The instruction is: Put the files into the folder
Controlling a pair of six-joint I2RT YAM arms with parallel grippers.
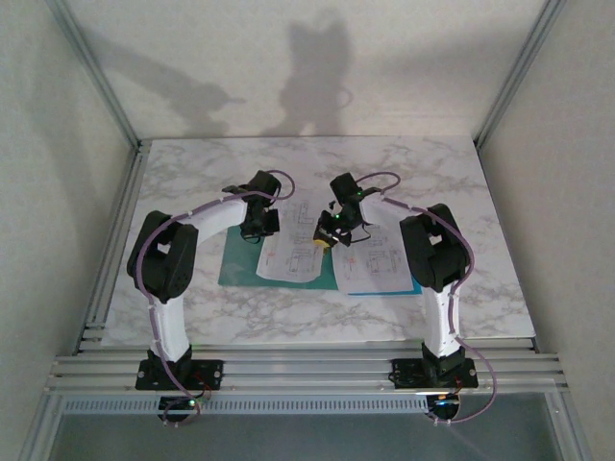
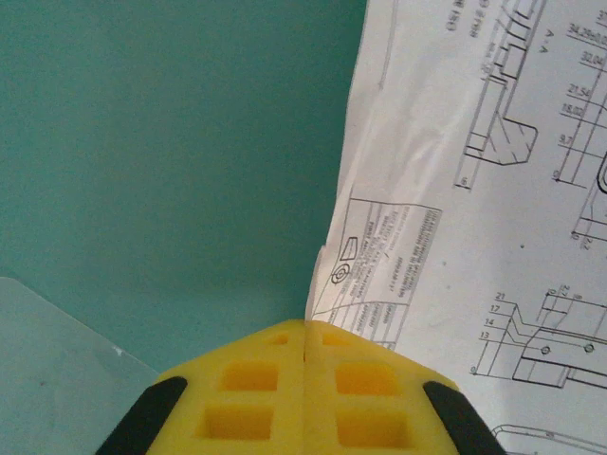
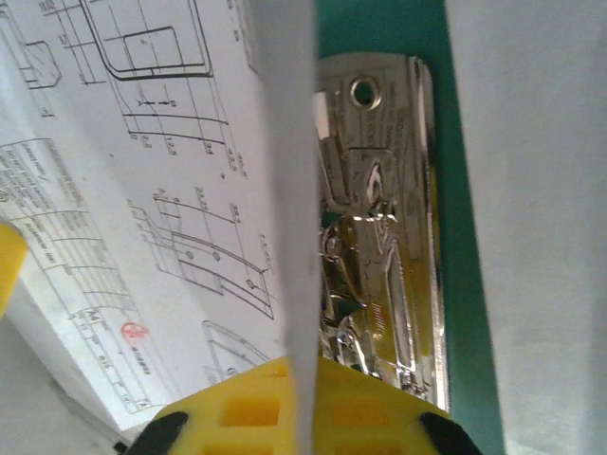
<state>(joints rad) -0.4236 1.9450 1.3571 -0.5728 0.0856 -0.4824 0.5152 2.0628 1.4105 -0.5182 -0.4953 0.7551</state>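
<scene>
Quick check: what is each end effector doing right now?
Left end effector: closed, tips at the edge of the sheet; grip cannot be told.
Right end effector: closed on the sheet.

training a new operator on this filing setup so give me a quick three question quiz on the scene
1. True or false: the folder on the table is red.
2. Pick one: what runs between the fingers of the right gripper? A) the edge of a printed sheet B) a pen C) nothing
3. Fill in: the jaws of the left gripper are ____.

Key: 1 false, it is teal; 2 A; 3 shut.
</scene>
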